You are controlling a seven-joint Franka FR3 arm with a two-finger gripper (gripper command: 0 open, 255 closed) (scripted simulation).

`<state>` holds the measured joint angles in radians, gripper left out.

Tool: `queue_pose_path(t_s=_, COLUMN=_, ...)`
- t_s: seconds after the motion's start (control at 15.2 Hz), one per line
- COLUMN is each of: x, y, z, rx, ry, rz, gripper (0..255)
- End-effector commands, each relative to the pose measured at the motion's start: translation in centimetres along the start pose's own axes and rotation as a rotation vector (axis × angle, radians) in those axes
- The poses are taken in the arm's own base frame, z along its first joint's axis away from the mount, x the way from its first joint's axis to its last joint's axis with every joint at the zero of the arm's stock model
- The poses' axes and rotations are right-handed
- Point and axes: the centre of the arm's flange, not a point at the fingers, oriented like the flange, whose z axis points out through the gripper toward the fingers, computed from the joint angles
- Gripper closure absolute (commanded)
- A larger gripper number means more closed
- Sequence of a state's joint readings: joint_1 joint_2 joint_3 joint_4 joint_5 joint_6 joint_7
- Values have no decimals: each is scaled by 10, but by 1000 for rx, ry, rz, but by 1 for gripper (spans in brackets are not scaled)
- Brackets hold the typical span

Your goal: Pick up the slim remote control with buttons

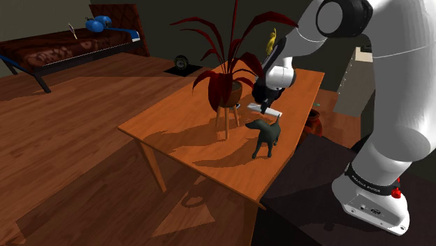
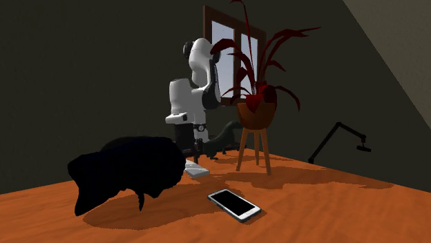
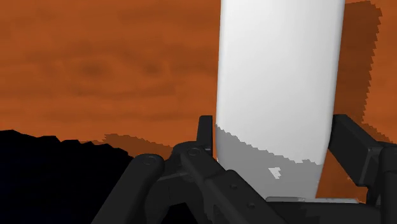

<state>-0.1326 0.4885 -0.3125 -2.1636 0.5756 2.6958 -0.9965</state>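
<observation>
The slim remote [image 3: 280,83] is drawn as a plain white, long slab; no buttons show. It lies on the wooden table [image 1: 182,126] between a potted plant and a dark dog figurine. My black gripper [image 3: 277,137] is shut on the remote's near end, with one finger [image 3: 205,135] against each long side. From the shoulder view, the gripper [image 1: 263,103] points down at the remote [image 1: 273,112]. The second exterior view has the gripper [image 2: 199,150] right above the remote [image 2: 196,170], which is level with the tabletop. I cannot tell whether it is lifted.
A red-leaved plant in a pot on a three-legged stand [image 1: 227,91] is close beside the gripper. The dark dog figurine [image 1: 264,135] stands just in front of it. A phone [image 2: 234,204] lies flat on the table. A daybed [image 1: 63,49] stands across the room.
</observation>
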Motion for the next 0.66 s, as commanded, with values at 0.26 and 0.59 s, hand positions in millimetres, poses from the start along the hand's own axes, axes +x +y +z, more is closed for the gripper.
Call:
queue_pose_path(t_s=0.26, x=5, y=-1, z=-31, rx=0, ry=0, rz=0, gripper=255)
queue_pose_path(t_s=0.59, x=7, y=-2, z=-47, rx=0, ry=0, rz=0, gripper=255)
